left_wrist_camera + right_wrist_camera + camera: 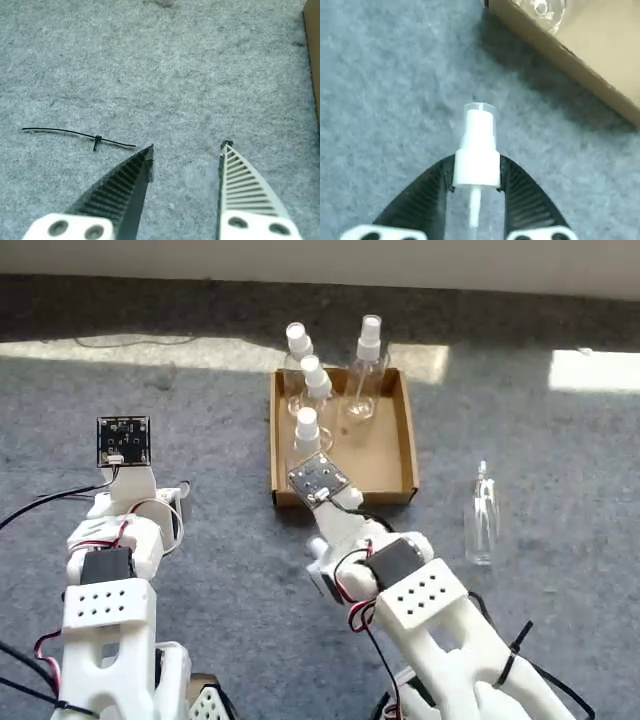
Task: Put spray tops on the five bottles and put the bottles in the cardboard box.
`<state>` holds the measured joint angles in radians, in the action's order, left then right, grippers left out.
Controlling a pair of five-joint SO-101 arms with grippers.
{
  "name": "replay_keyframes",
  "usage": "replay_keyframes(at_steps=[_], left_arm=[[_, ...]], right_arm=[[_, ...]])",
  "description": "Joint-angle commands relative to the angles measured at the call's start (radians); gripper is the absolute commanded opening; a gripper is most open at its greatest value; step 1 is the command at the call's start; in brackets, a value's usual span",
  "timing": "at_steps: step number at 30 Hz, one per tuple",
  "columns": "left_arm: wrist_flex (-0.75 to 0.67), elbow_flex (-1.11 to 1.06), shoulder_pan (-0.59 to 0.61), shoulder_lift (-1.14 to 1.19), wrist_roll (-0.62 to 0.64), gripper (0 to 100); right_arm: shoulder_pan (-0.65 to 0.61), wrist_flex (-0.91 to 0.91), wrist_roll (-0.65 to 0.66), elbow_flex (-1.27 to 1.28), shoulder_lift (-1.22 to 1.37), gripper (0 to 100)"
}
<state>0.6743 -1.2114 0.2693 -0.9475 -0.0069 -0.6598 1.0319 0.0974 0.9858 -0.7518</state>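
Right claw (476,167) clamped on a white spray top (476,145), over carpet (230,570) just off the near edge of the cardboard box (385,455). Four capped bottles (366,365) stand inside the box. One uncapped bottle (482,515) sits to the right of the box, apart from it. Left claw (187,150): fingers apart, well left of the box.

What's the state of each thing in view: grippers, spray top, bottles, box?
left gripper: fingers open, empty, over the carpet.
right gripper: fingers shut on the spray top.
spray top: held, not on a bottle.
cardboard box: open-topped, bottles inside.
boxed bottles: upright, tops fitted.
loose bottle: no top, on the carpet outside the cardboard box.
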Motion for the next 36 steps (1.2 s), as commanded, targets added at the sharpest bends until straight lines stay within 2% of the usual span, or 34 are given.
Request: replay_keyframes(at_steps=[1, 9, 14, 16, 20, 22, 25, 30, 36], left_arm=[[-0.015, 0.007, -0.019, -0.007, -0.006, 20], [-0.015, 0.004, -0.019, -0.007, -0.006, 20], [-0.015, 0.004, -0.019, -0.005, -0.006, 20], [-0.015, 0.004, -0.019, -0.005, -0.006, 20], [-0.015, 0.004, -0.019, -0.005, -0.006, 20], [-0.015, 0.004, -0.019, -0.005, -0.006, 20], [-0.015, 0.004, -0.019, -0.005, -0.006, 20], [-0.014, 0.002, -0.021, -0.005, -0.006, 20], [-0.014, 0.002, -0.021, -0.005, -0.006, 20]], right_arm=[[-0.041, -0.087, -0.089, 0.012, -0.024, 14.6], [-0.081, -0.127, -0.121, 0.024, -0.025, 16.0], [-0.042, 0.076, -0.117, -0.047, -0.035, 21.8], [0.041, 0.196, -0.086, -0.191, -0.018, 24.9], [0.338, 0.441, 0.066, -0.469, 0.071, 26.4], [0.484, 0.490, 0.173, -0.582, 0.140, 26.5], [0.659, 0.481, 0.261, -0.716, 0.252, 26.6], [0.803, 0.452, 0.330, -0.858, 0.515, 26.7], [0.871, 0.444, 0.348, -1.017, 0.817, 26.7]])
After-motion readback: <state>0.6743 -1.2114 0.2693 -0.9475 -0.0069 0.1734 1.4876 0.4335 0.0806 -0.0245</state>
